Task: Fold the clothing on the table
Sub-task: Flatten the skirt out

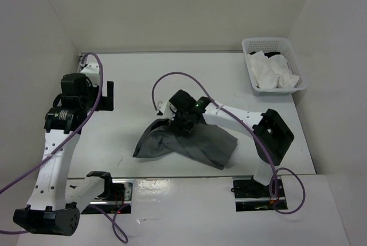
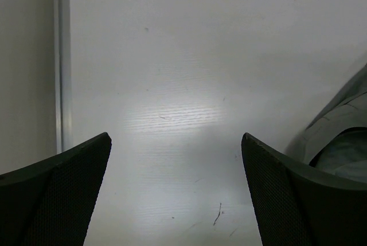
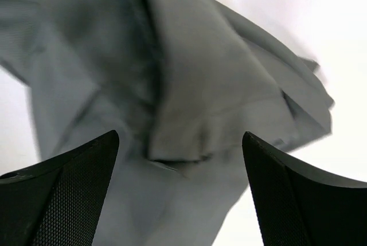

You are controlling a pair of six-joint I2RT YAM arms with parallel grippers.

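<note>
Right gripper (image 3: 180, 137) sits closest in its wrist view, its fingers (image 3: 63, 200) filling the two bottom corners, spread wide and released with nothing pinched between them. Just beyond them lies the skirt (image 3: 189, 85), crumpled, with a raised fold and a stitched hem running up between the two tips; whether the tips touch the cloth cannot be told. Seen from above, this gripper points down at the skirt's upper edge, near the middle of the table (image 1: 132, 79) and a little toward the near side. The skirt is bunched rather than flat: a pointed flap reaches left and a wider part spreads right, under the right arm. Well apart from it, at the table's left side, the left gripper (image 1: 108, 96) hangs over bare white surface, its jaws also wide and released, holding nothing; a metal strip (image 2: 60, 57) runs along the left of its wrist view. At the far right corner stands a basket (image 1: 252, 42) with white cloths (image 1: 272, 73) in it
</note>
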